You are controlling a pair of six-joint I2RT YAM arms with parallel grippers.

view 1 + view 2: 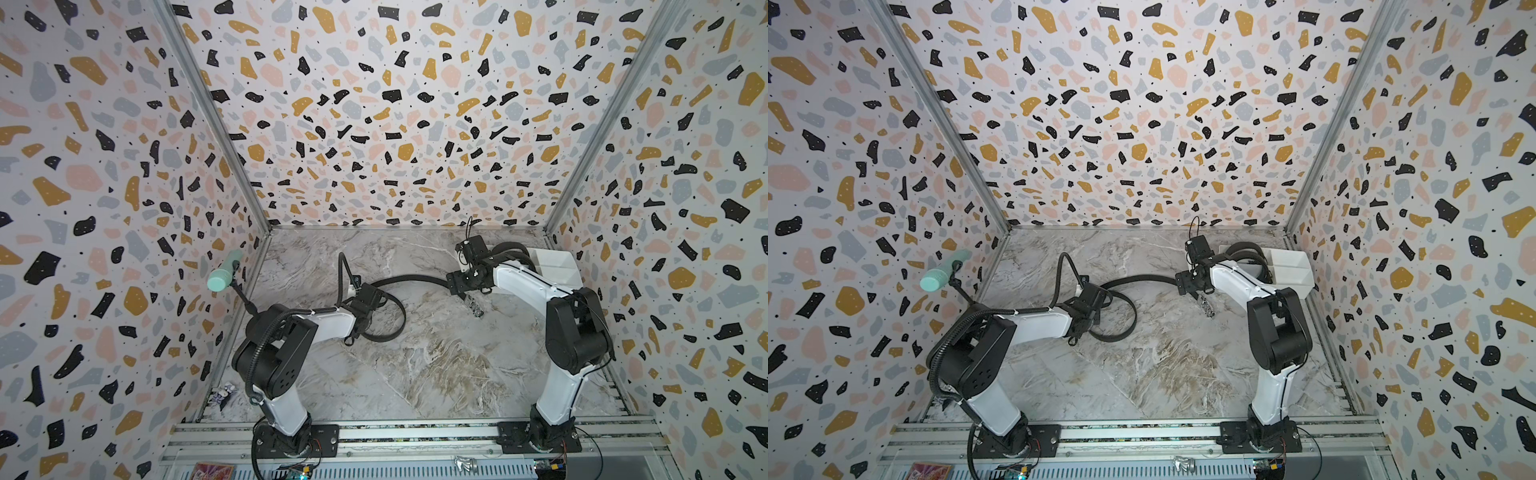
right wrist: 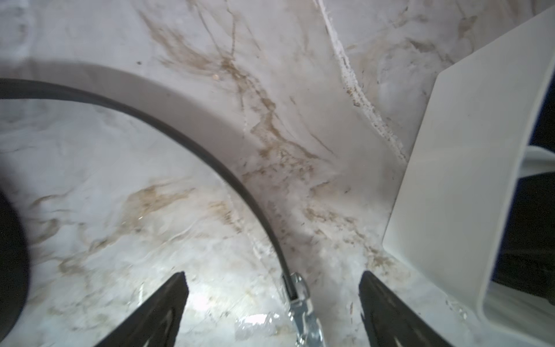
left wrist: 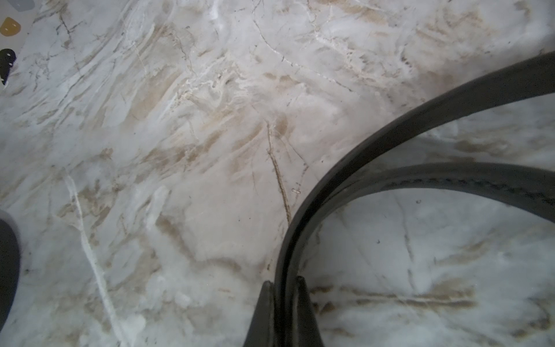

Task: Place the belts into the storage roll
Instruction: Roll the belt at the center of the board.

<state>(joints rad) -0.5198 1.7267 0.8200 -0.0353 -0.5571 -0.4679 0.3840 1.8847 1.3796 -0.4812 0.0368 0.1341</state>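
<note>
On the marble tabletop (image 1: 415, 374), mid-field: one loose belt (image 1: 405, 278), black, which we are recording as not yet stored. It is lying in a long arc from left to right, curling into a loop at its left end and finishing at its right end in a metal buckle (image 2: 300, 303), which is resting on the tabletop.

Left hand (image 3: 283, 282): we are noting it as clamped on the loose belt, its fingers pressed onto the two faces of the strap near the loop.

Right hand (image 2: 272, 274): we are noting its fingers as standing well apart and gripping nothing. It is hovering low over the buckle, which is lying between the two fingers and touching neither.

At the far right, near the right wall: the storage roll (image 1: 559, 257), white and divided into compartments. We are seeing coiled belts (image 1: 1248, 251) sitting in its left-hand compartments, partly hidden behind the right arm, and we are not managing to count them for certain. The compartments on its right side are showing white and empty.

Progress: we are judging the task as well along, with part of the stock stored and one belt outstanding. Left to do: closing the right hand on the buckle end, coiling the strap between both hands, carrying it to a free compartment and letting go. The strap is looking springy, so we are expecting the coil to need holding until it is down between the dividers.
</note>
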